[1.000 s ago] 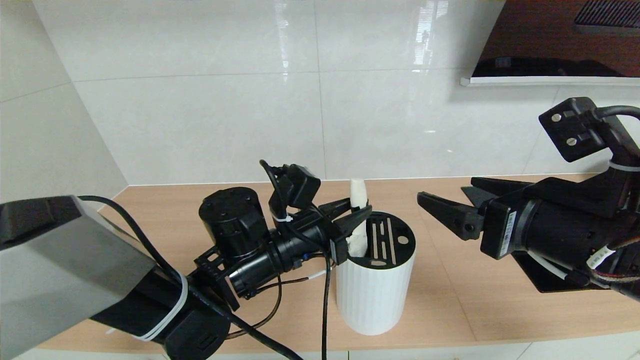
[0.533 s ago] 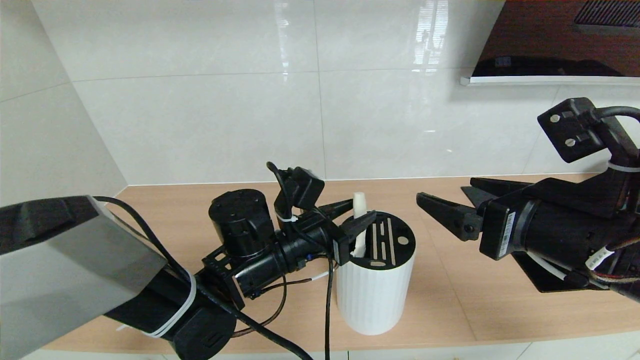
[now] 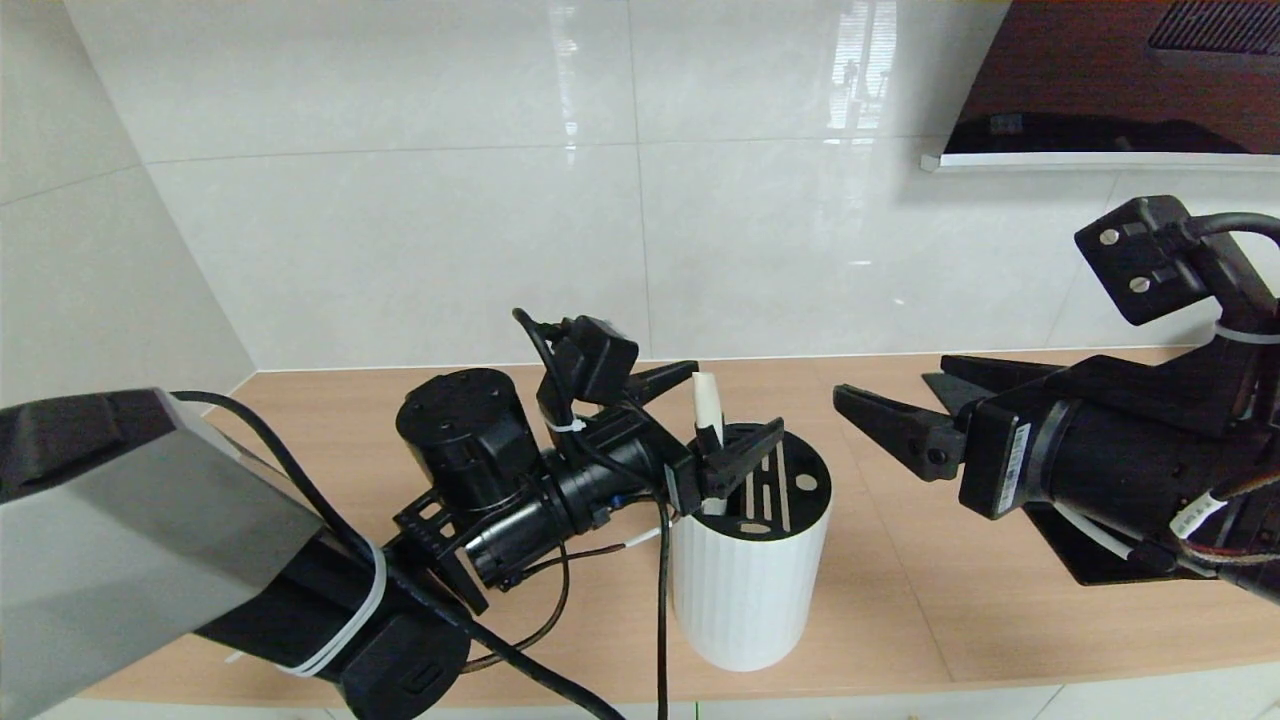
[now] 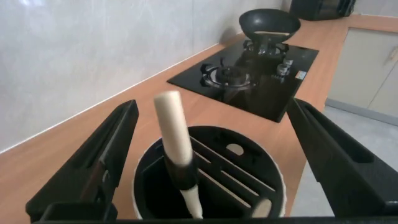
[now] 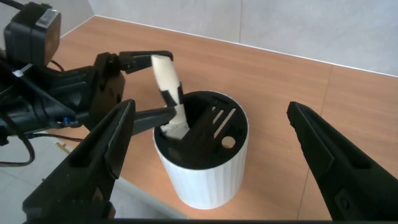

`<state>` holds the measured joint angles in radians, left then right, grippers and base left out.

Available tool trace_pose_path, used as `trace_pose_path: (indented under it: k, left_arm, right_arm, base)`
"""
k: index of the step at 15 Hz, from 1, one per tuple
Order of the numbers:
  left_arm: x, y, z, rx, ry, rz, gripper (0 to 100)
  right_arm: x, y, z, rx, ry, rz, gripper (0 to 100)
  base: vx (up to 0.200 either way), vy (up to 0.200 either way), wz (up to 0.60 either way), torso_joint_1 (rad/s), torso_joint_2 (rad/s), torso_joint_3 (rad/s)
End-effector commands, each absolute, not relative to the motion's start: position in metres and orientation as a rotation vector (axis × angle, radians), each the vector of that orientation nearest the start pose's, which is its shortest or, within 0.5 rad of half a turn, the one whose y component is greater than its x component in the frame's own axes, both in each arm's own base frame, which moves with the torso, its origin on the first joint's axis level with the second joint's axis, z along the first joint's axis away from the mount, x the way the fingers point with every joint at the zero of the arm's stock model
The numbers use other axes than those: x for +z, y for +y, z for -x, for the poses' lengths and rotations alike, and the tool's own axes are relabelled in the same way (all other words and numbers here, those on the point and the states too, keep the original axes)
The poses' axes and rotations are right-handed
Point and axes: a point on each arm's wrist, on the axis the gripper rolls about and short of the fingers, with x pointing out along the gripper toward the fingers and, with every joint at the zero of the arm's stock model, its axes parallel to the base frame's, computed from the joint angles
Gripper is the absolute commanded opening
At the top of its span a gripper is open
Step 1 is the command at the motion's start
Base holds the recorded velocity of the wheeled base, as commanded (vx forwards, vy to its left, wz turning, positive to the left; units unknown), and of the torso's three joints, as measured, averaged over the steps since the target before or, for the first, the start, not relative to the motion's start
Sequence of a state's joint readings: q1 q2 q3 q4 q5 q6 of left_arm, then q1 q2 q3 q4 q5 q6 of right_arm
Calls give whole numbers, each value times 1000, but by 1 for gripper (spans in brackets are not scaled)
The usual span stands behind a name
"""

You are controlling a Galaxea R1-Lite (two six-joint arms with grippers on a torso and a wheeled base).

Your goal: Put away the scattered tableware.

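Having released, left fingers (image 3: 747, 452) gape around the white-handled utensil (image 3: 706, 402) in the holder (image 3: 745, 590); right fingers (image 3: 888, 424) stay spread.

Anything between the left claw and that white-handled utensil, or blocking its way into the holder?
Nothing visible. The left claw is open, one finger on either side of the white-handled utensil, which already stands in the white holder.

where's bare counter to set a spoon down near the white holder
Bare counter lies between the holder and the stove, and behind the holder up to the wall. Crowded on the holder's left side and over its top, around the left gripper.
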<state>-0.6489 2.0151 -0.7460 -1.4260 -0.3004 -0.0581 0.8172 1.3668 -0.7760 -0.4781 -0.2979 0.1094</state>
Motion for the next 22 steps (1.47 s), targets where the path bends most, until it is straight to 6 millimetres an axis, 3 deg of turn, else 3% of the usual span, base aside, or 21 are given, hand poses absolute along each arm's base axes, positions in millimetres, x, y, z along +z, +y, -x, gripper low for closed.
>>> trace_pose_path:
  k: [1, 4, 6, 7, 8, 10, 11, 13, 17, 18, 19, 20, 21, 22]
  left_arm:
    - [163, -214, -272, -936, -211, 104, 100]
    - [224, -192, -244, -902, -408, 158, 100]
    - [249, -180, -229, -870, -488, 184, 100]
    - [266, -158, -216, -808, -544, 199, 100]
    - [269, -129, -206, -734, -550, 206, 100]
    - [257, -87, -175, -650, -518, 209, 100]
    - [251, -77, -164, -631, -503, 213, 100]
    - [233, -52, -118, -618, -467, 267, 100]
    - [216, -21, -49, -565, -508, 276, 100]
    - [216, -21, -49, -565, -508, 276, 100]
    - [204, -7, -10, -519, -509, 271, 100]
    - [198, -2, 9, -502, -510, 263, 100]
    - [197, -2, 12, -502, -508, 261, 100]
    - [185, 3, 40, -468, -507, 255, 100]
  right_arm:
    - [248, 161, -160, 510, 123, -49, 100]
    - [255, 152, -160, 481, 95, -70, 100]
    - [255, 135, -166, 407, 86, -75, 100]
    - [260, 121, -162, 369, 58, -94, 100]
    - [254, 106, -144, 364, 53, -99, 100]
    - [236, 76, -108, 364, 35, -115, 100]
    - [230, 67, -98, 357, 27, -131, 100]
    - [218, 35, -72, 241, -36, -219, 100]
    - [200, 4, -32, 62, -166, -241, 100]
    - [200, 4, -32, 62, -166, -241, 100]
    - [192, -5, -5, 26, -207, -184, 100]
    - [187, -9, 6, 0, -218, -118, 100]
    - [186, -9, 8, -6, -221, -110, 100]
    - [179, -13, 26, -73, -275, -7, 100]
  base:
    - [0, 0, 0, 0, 0, 0]
    - [0, 0, 0, 0, 0, 0]
    - [0, 0, 0, 0, 0, 0]
    - [0, 0, 0, 0, 0, 0]
    - [0, 0, 0, 0, 0, 0]
    - [0, 0, 0, 0, 0, 0]
    - [0, 0, 0, 0, 0, 0]
    - [0, 0, 0, 0, 0, 0]
    - [0, 0, 0, 0, 0, 0]
    - [0, 0, 0, 0, 0, 0]
    - [0, 0, 0, 0, 0, 0]
    - [0, 0, 0, 0, 0, 0]
    - [0, 0, 0, 0, 0, 0]
    - [0, 0, 0, 0, 0, 0]
